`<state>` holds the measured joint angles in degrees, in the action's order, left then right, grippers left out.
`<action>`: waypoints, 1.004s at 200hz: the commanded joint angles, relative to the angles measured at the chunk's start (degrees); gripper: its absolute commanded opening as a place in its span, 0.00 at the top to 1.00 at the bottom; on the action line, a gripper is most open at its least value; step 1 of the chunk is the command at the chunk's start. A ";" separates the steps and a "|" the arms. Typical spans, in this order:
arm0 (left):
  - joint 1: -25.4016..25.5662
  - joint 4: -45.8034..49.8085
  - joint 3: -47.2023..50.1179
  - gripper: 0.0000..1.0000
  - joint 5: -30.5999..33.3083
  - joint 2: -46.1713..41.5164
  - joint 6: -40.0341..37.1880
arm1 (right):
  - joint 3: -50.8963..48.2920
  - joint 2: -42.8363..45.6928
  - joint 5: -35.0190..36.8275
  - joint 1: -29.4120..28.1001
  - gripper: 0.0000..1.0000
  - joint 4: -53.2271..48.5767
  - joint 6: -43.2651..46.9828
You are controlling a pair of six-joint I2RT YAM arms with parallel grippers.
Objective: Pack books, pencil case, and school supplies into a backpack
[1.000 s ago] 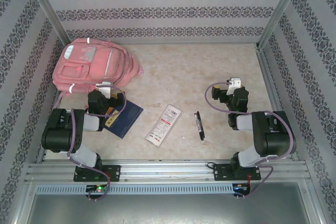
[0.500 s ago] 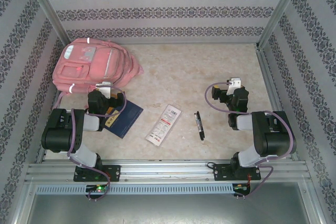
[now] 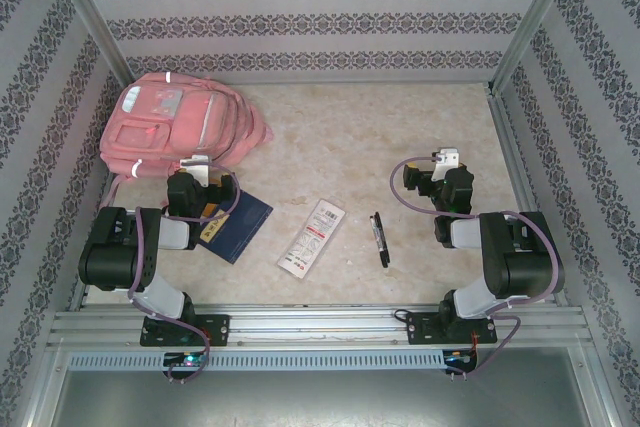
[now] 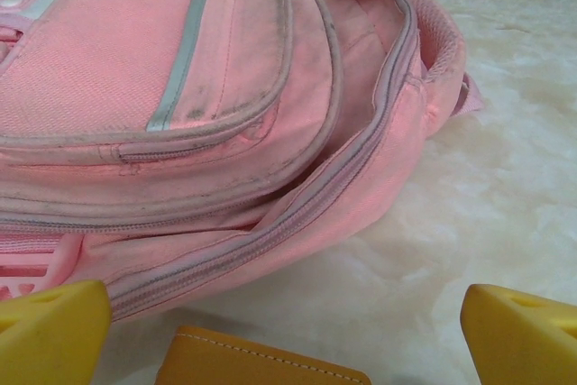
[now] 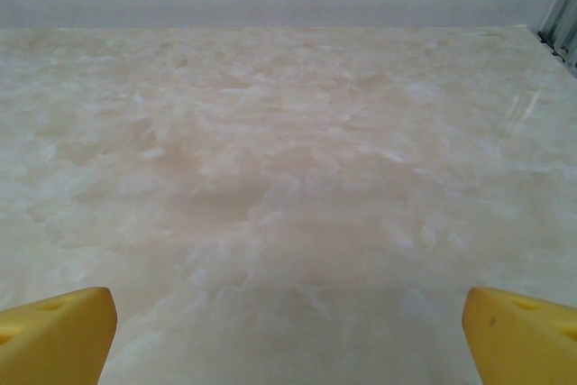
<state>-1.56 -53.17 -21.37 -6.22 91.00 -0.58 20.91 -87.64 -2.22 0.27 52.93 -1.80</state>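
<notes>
- Nothing is packed yet: booklet (image 3: 240,226), pencil case (image 3: 312,237) and pens (image 3: 380,239) all lie on the surface (image 3: 380,137), outside the backpack (image 3: 180,125).
- Left hand (image 4: 287,335) is wide open and empty over the booklet's edge, with the backpack at 12 o'clock.
- Right hand (image 3: 445,163) is wide open and empty, with the pens at 8 o'clock.

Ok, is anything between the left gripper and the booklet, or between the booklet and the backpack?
Nothing visible. The open left gripper hangs over the booklet at its edge, and only bare table lies between the booklet and the backpack.
</notes>
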 commanded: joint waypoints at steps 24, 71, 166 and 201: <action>2.53 37.44 -10.40 0.01 21.49 -25.86 9.48 | -0.67 11.97 13.11 -0.05 0.02 -7.41 -4.54; 1.65 53.57 -23.23 0.01 7.15 -33.51 24.19 | 6.52 31.14 2.96 1.11 0.02 -39.85 -23.42; 12.96 90.29 -70.73 0.01 8.50 18.53 3.22 | 13.68 24.48 -4.38 -13.28 0.02 -62.68 -21.87; 13.32 96.97 -82.58 0.08 16.76 32.35 5.86 | 19.26 20.64 -5.85 -13.87 0.02 -72.14 -17.44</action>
<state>11.84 33.56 -96.95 1.91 117.56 5.98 35.86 -65.63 -4.27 -12.91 -11.81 -22.09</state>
